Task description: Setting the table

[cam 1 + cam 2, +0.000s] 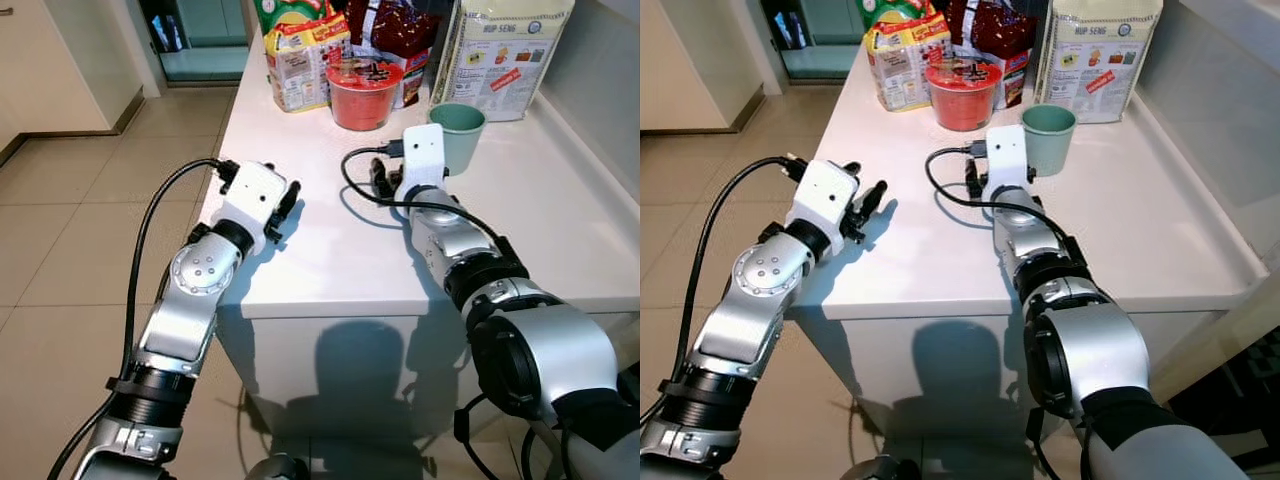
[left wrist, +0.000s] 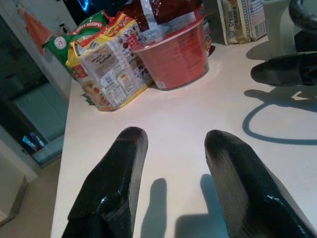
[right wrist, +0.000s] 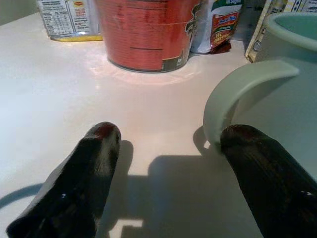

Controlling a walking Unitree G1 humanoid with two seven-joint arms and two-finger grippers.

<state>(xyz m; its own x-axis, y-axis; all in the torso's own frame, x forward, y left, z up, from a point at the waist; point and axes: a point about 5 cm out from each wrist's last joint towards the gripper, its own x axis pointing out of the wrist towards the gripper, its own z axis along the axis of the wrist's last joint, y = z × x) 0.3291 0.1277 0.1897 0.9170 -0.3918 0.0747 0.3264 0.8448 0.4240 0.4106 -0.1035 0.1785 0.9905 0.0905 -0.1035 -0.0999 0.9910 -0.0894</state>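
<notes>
Both claws gape empty; our right claw sits beside the mug handle; a nudge could topple it.

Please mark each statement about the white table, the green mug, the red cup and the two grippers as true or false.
1. The right gripper is open beside the green mug. True.
2. The red cup lies on its side. False: it stands upright on the white table.
3. The left gripper holds a packet. False: it is open and empty.
4. The mug's handle faces the right gripper. True.
</notes>
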